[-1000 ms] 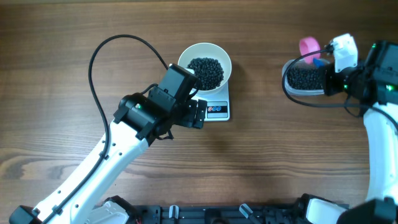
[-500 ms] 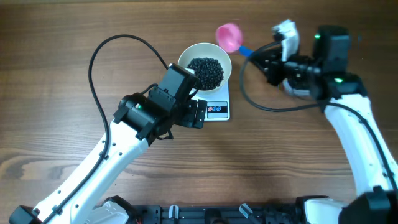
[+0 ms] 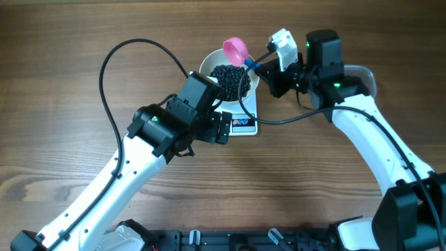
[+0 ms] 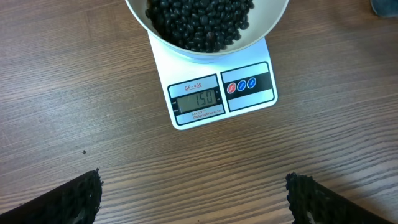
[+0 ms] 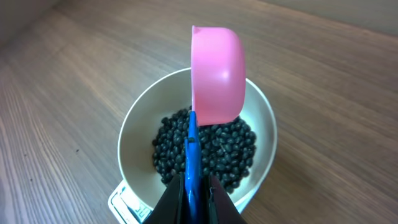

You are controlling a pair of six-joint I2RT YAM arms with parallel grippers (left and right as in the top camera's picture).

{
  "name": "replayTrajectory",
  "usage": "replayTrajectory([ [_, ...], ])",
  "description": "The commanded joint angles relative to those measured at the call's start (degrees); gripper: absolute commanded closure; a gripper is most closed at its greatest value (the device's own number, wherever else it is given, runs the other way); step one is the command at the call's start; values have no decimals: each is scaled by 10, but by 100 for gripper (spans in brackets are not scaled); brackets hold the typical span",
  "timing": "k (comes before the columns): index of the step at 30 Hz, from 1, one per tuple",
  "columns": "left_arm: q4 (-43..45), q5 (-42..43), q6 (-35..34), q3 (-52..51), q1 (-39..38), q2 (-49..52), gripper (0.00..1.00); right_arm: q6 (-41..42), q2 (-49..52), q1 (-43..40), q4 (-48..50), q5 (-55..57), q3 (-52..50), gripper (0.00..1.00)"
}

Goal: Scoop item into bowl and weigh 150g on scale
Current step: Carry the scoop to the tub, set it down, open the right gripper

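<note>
The white bowl (image 3: 204, 70) stands on the scale (image 3: 245, 125) and holds a heap of black beans (image 3: 230, 78). From the left wrist the bowl (image 4: 205, 55), its beans (image 4: 199, 18) and the scale (image 4: 249, 99) show, with the display reading 150. My right gripper (image 3: 263, 67) is shut on the blue handle (image 5: 191, 162) of a pink scoop (image 5: 216, 74). The scoop (image 3: 235, 49) hangs tipped on its side over the bowl's far rim (image 5: 134, 137). No beans show in the scoop. My left gripper (image 4: 194, 199) is open above bare table, in front of the scale.
A clear plastic tub (image 3: 364, 75) lies at the back right, mostly hidden behind the right arm. The left arm's black cable (image 3: 111, 63) loops over the table to the left of the bowl. Bare wooden tabletop (image 3: 313, 181) lies in front of the scale.
The right arm has swung left from the tub, carrying the pink scoop to a spot above the bowl. The left arm has stayed still.
</note>
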Motion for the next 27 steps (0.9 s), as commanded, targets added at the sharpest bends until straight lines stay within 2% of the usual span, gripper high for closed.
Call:
replayTrajectory([
  [1,0,1,-5,9,-3,1,0,2,-66,-38,5,30,4,96],
  [4,0,1,-5,9,-3,1,0,4,-130,-117,-1,88,4,96],
  [7,0,1,-5,9,-3,1,0,2,-165,-207,-48,94,4,96],
  [13,0,1,-5,9,-3,1,0,2,-162,-344,-184,94,4,96],
  [19,0,1,-5,9,-3,1,0,2,-157,-363,-310,94,4,96],
  [25,0,1,-5,9,-3,1,0,4,-108,-363,-316,93,4,96],
  [27,0,1,-5,9,-3,1,0,28,-80,-363,-300,88,4,96],
])
